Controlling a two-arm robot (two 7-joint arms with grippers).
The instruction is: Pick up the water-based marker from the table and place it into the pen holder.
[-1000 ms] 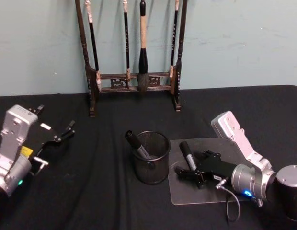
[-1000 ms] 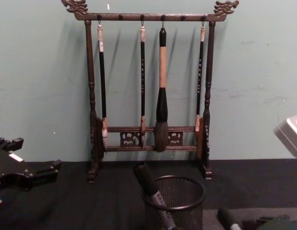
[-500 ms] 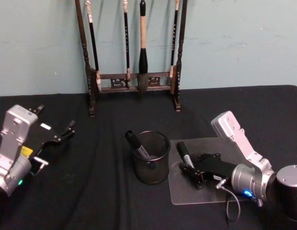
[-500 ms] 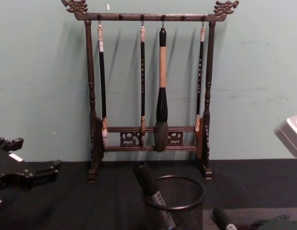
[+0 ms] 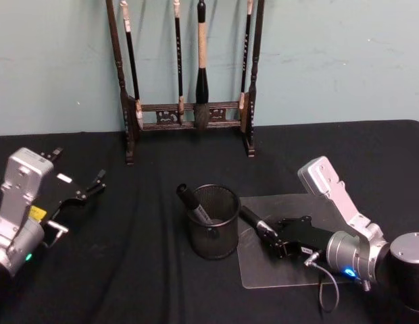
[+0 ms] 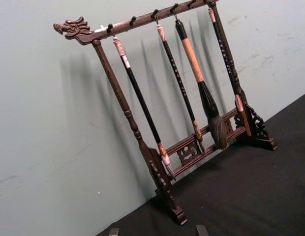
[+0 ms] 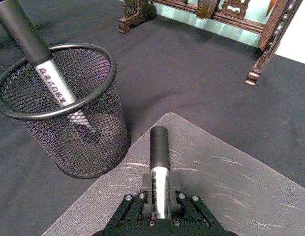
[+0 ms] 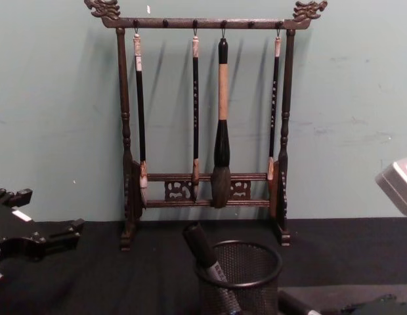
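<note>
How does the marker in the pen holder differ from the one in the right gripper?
Pose: the holder marker leans on the pen holder's rim, cap up; the gripped marker lies near level over the mat, cap toward the holder. State: the holder marker sits free; the gripped marker is clamped in the right gripper. Both: black cap, silver barrel.

Even indoor light, soft shadows on wall (image 8: 59, 98)

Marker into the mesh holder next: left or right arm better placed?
Right. The right gripper is shut on the marker, close beside the pen holder. The left gripper is open and empty, far off at the left side of the table.
</note>
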